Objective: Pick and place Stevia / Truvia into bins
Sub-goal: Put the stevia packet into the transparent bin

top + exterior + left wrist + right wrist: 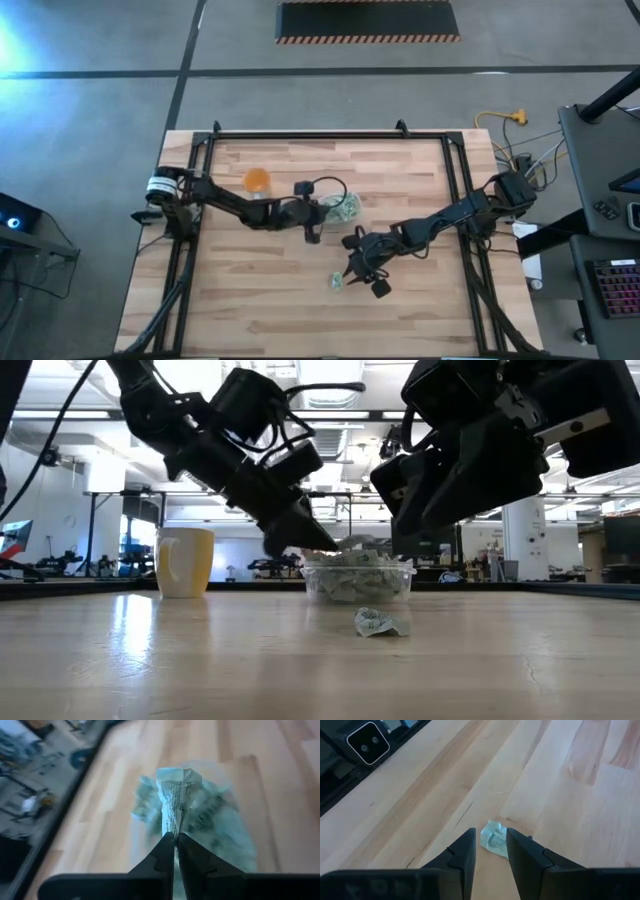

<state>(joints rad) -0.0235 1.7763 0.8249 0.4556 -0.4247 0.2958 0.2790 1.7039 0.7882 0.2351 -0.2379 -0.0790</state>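
L gripper (175,840) pinched tight on one Stevia packet (176,800), held over clear tub (343,208) w/ more packets inside, tub near table centre. R gripper (490,851) fingers slightly apart, nothing held, above a loose packet (494,840) lying on table (250,300) in front of tub.

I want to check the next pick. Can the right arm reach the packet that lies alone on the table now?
Probably yes. The right gripper hangs open above the loose packet, with only bare table around it. The left gripper is away at the tub.
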